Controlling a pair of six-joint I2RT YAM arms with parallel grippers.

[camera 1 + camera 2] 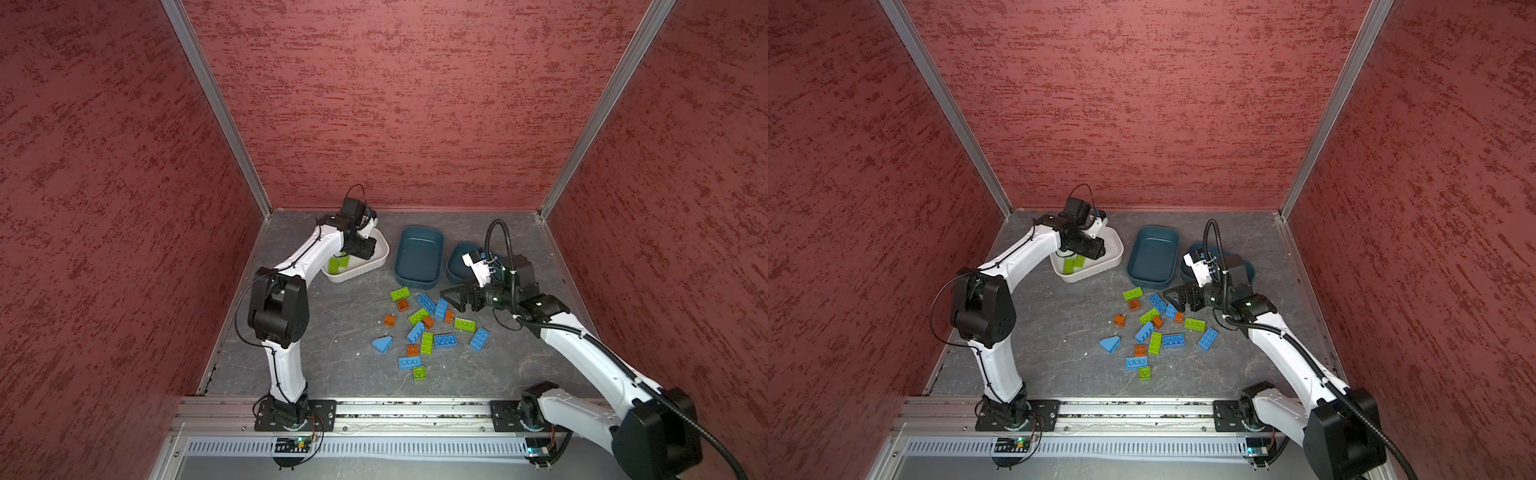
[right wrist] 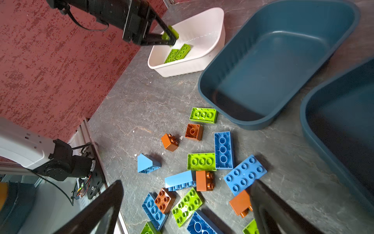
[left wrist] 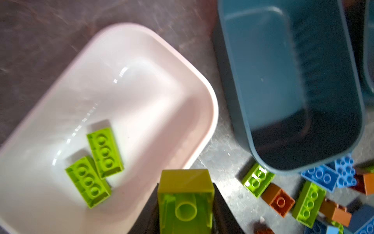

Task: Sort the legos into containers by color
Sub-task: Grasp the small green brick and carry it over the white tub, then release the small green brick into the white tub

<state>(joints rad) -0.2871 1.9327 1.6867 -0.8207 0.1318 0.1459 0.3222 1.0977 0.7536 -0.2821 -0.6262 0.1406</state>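
My left gripper (image 3: 185, 194) is shut on a lime green lego (image 3: 185, 200) and holds it above the near rim of the white container (image 1: 376, 259). Two more green legos (image 1: 337, 263) lie flat inside that container. Loose green, blue and orange-brown legos (image 1: 428, 328) are scattered on the grey table, with a blue wedge (image 1: 382, 344) at their left. My right gripper (image 2: 186, 204) hangs open over the pile's far right part, nothing between its fingers. The middle teal container (image 1: 417, 253) is empty. The right teal container (image 1: 455, 266) is partly hidden behind my right wrist.
Red textured walls close the table in on three sides. An aluminium rail (image 1: 395, 409) with both arm bases runs along the front edge. The three containers stand in a row at the back, close together.
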